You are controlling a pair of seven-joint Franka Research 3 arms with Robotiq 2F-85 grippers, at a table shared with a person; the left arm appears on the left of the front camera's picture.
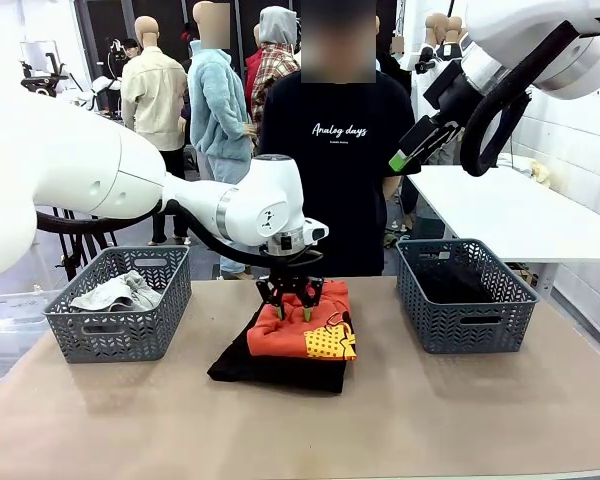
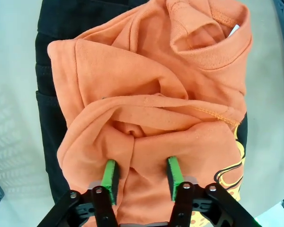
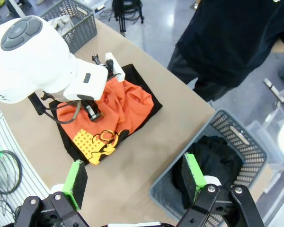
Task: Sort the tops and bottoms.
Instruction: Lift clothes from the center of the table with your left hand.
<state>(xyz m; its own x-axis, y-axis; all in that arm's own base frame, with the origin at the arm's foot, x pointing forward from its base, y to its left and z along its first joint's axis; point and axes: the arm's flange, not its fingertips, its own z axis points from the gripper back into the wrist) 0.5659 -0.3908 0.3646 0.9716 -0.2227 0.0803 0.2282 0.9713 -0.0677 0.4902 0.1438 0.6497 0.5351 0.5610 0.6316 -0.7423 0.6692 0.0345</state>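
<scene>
Front: left gripper (image 1: 292, 305) down on the orange top (image 1: 310, 335), which lies on a black bottom (image 1: 270, 368) mid-table, between the baskets. Grey top (image 1: 115, 293) sits in the left basket (image 1: 120, 335); a second bottom (image 1: 455, 285) in the right basket (image 1: 465, 325). Right gripper (image 1: 412, 150) hangs high on the right-basket side.

Left wrist: pads (image 2: 110, 177) pressed into the orange cloth on either side of a raised fold. Jaws stand half apart with cloth between them; cannot tell whether the pinch is firm.

Right wrist: jaws wide, nothing held, looking down on the right basket and the pile.

Judgement: the step in hand is picking the orange top, likely bound for the left basket beside the grey one. The next move needs a secure pinch on orange only, then a lift that peels it off without dragging the bottom along.
</scene>
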